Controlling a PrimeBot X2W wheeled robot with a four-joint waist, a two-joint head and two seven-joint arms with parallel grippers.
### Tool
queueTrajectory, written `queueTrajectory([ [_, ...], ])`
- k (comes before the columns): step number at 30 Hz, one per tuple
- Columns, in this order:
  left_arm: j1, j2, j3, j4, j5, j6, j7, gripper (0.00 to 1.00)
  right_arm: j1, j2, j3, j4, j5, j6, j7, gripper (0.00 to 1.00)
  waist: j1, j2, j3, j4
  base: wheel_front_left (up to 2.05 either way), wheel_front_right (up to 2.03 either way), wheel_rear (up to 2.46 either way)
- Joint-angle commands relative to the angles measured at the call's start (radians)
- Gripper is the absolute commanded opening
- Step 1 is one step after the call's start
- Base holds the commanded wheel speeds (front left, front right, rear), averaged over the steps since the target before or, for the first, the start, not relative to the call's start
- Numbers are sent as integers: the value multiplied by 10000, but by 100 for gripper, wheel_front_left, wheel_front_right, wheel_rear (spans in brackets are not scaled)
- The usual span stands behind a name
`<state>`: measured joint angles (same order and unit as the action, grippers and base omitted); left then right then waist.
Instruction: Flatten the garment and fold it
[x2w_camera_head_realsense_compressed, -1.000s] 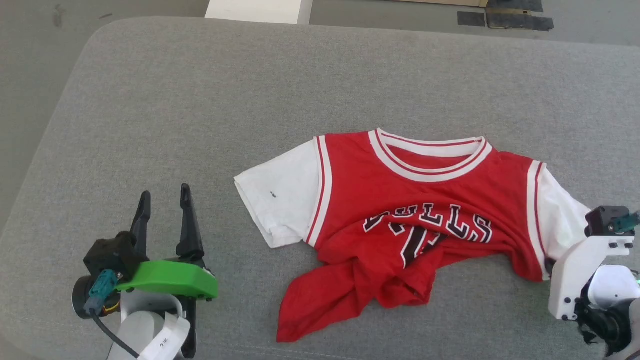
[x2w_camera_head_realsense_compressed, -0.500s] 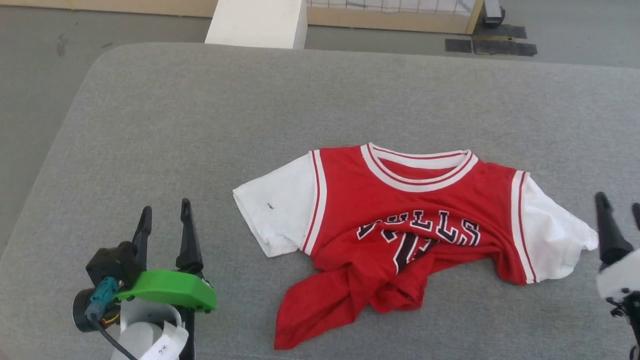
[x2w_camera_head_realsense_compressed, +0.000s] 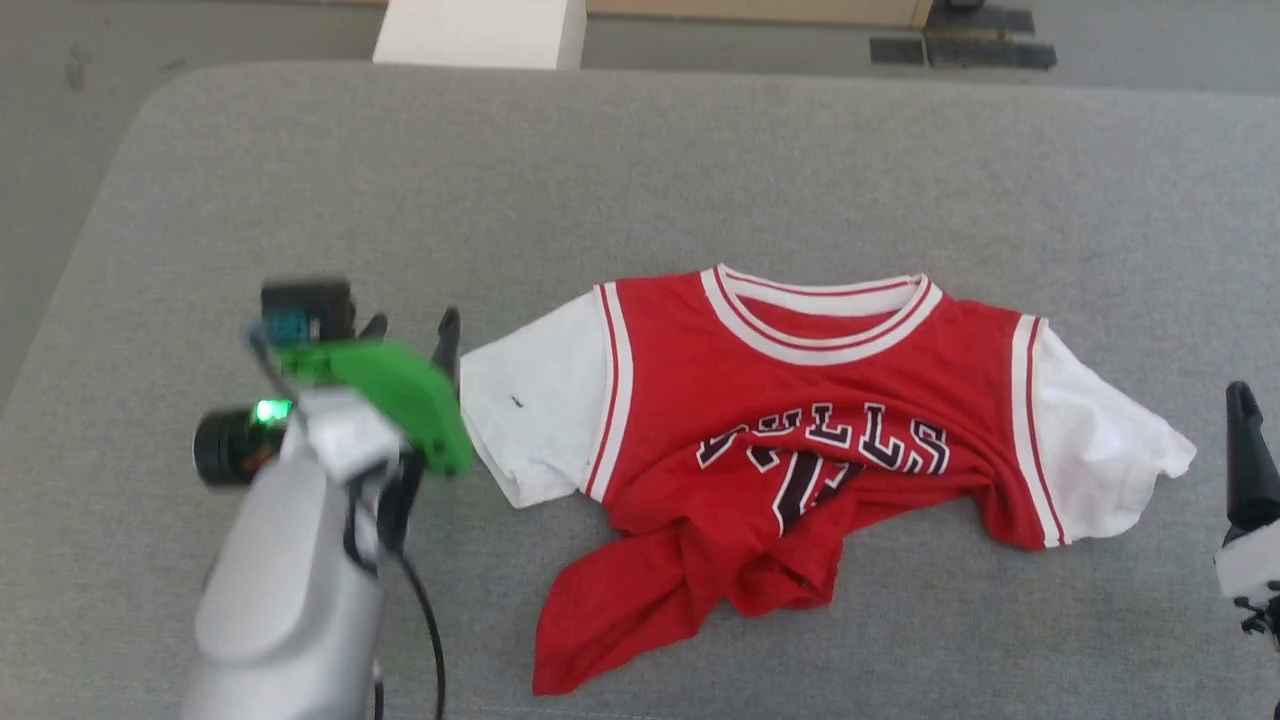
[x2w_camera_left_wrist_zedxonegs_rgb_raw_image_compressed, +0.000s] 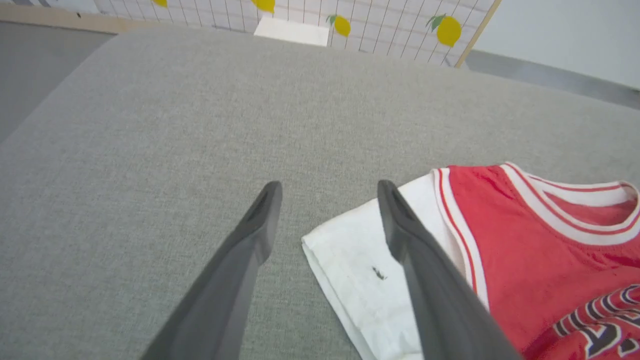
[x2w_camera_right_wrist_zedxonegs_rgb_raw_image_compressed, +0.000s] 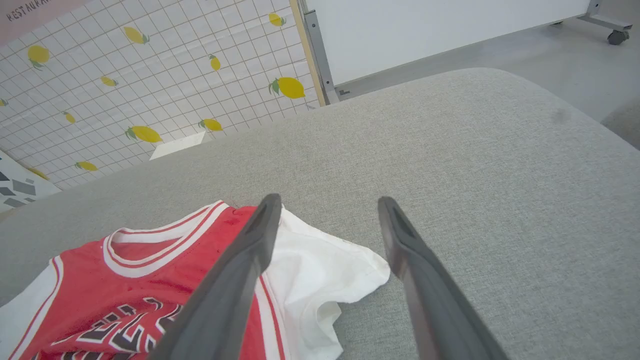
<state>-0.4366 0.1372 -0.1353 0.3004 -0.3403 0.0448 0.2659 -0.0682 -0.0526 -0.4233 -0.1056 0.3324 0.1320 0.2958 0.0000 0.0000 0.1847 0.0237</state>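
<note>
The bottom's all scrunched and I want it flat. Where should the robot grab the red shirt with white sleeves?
Probably the loose red hem corner of the red jersey shirt with white sleeves, from the robot's near side. It pokes out toward the robot, clear of the twisted bunch above it, so pulling it nearer should unroll the crumple.

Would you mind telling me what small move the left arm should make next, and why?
Probably lower the left gripper onto the outer edge of the white sleeve and pinch it. Its jaws stand open at that edge, one finger over the cloth, the other over the grey surface. The hem of the garment lies bunched, so it likely needs pulling flat before any fold.
</note>
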Motion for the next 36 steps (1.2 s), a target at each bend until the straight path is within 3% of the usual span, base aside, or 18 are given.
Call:
queueTrajectory([
  [1, -557, 93, -61, 288, -69, -8, 676, 100, -244, 20, 54, -77, -6, -13, -33, 100, 0, 0, 480, -211, 0, 0, 0],
  [6, -2085, 382, -615, 1581, 62, 130, 4047, 100, -491, 22, 21, -94, 59, -13, 5, 100, 0, 0, 1114, -412, 0, 0, 0],
  [8, -2449, 405, -774, 1834, 84, 159, 4896, 100, -569, 22, -38, -125, 68, -13, -26, 100, 0, 0, 1334, -474, 0, 0, 0],
  [17, -2451, 573, -1491, 2853, 291, 173, 7370, 100, -795, 23, -137, -281, 15, -13, -111, 100, 0, 0, 1855, -664, 0, 0, 0],
  [18, -2320, 485, -1421, 2850, 117, 178, 7489, 48, -808, 23, -146, -293, 12, -13, -111, 100, 0, 0, 1875, -665, 0, 0, 0],
  [19, -2238, 434, -1362, 2796, 13, 184, 7451, 19, -819, 23, -153, -303, 9, -13, -106, 100, 0, 0, 1897, -663, 0, 0, 0],
  [20, -2135, 409, -1340, 2746, -59, 177, 7429, 0, -837, 23, -159, -308, -1, -13, -101, 100, 0, 0, 1912, -651, 0, 0, 0],
  [29, -1848, 176, -478, 1480, -962, 225, 6258, 0, -943, -312, -182, -336, -406, -13, 354, 100, 0, 0, 1765, -389, 0, 0, 0],
  [36, -1627, 237, -25, -184, -1285, 313, 5670, 0, -1462, -1641, 531, 55, -1265, -13, 3762, 100, 0, 0, 1740, -317, 0, 0, 0],
])
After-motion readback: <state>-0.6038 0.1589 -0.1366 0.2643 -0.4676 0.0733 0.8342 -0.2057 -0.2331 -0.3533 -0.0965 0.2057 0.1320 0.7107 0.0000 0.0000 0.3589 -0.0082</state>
